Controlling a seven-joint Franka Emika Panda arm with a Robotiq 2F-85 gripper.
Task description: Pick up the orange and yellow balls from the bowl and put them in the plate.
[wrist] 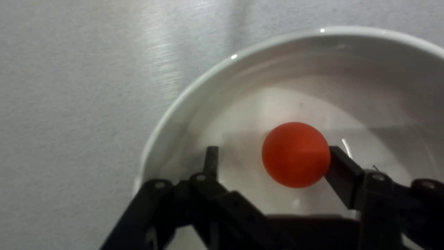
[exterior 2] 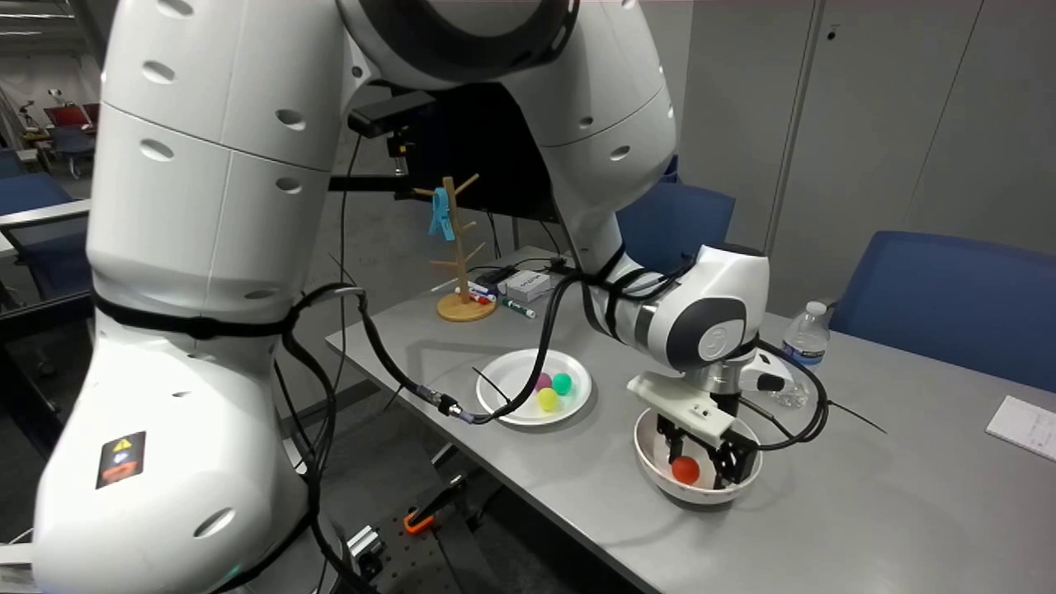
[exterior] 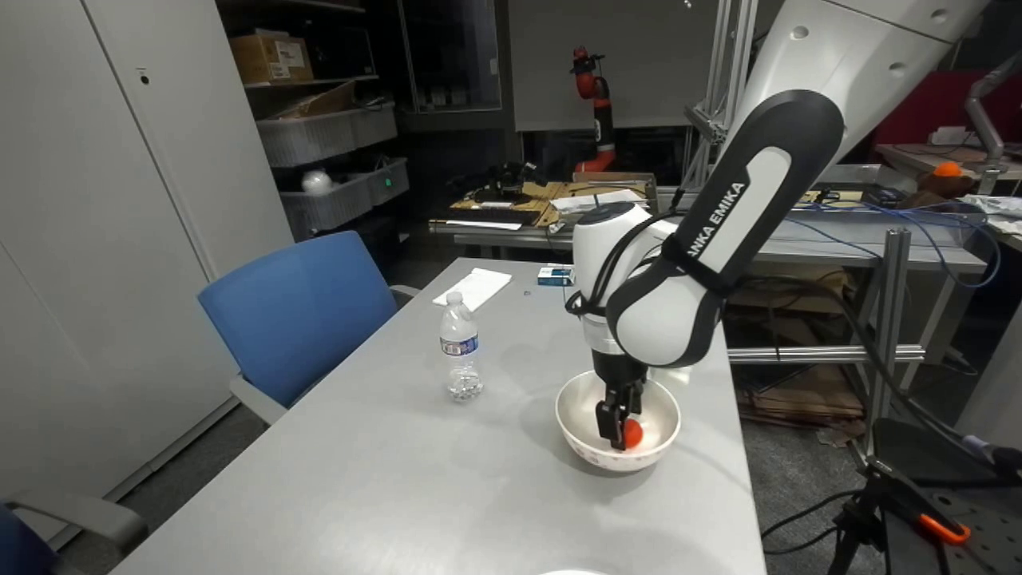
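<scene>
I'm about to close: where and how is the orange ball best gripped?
Probably grip the orange ball across its widest middle, from straight above: it is round, and the bowl rings it. The open fingers appear to stand either side, though in the wrist view it sits right of centre.

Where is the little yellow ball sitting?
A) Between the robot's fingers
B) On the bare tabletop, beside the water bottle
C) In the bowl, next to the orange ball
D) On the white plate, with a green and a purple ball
D: in an exterior view the yellow ball sits on the white plate with the green ball and the purple ball.
</scene>
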